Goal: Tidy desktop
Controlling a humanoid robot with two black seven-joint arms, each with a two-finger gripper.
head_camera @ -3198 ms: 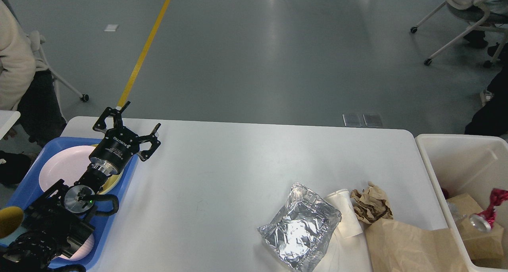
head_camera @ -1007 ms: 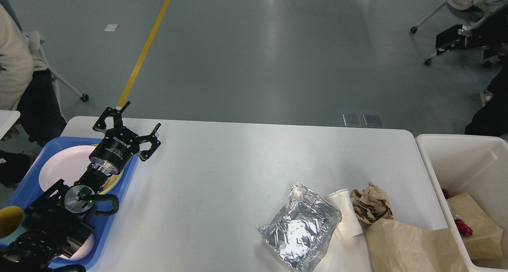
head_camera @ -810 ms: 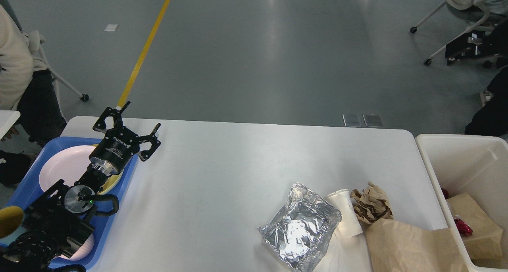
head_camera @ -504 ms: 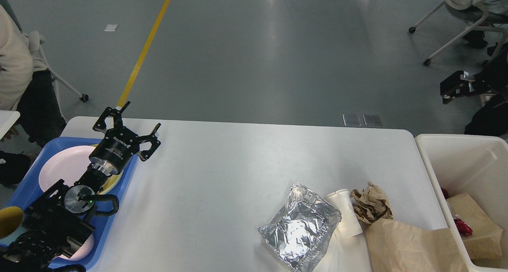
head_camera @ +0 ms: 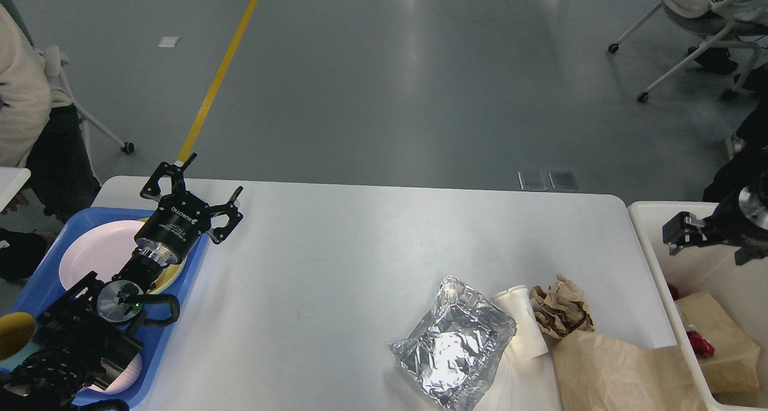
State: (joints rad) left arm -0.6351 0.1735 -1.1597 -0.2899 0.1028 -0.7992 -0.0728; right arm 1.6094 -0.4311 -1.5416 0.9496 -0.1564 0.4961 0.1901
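Note:
The white desktop (head_camera: 360, 249) carries litter at its near right: a crumpled silver foil bag (head_camera: 453, 342), a white paper cup (head_camera: 522, 321) lying on its side, a ball of crumpled brown paper (head_camera: 561, 309) and a flat brown paper bag (head_camera: 618, 372). My left gripper (head_camera: 216, 174) stands open and empty above the table's far left corner, at the blue tray's edge. My right gripper (head_camera: 681, 237) hangs over the white bin's left rim; it is dark but I can make out its fingers.
A blue tray (head_camera: 45, 279) at the left holds a pink plate (head_camera: 99, 252), a yellow plate and a yellow cup (head_camera: 12, 333). The white bin (head_camera: 645, 231) at the right holds a brown box (head_camera: 717, 339) and a red crushed can (head_camera: 699, 342). Chairs and people are around.
My right gripper has come from the far right background toward me, to the bin's left rim. The red can has dropped lower into the bin. The left arm has not moved.

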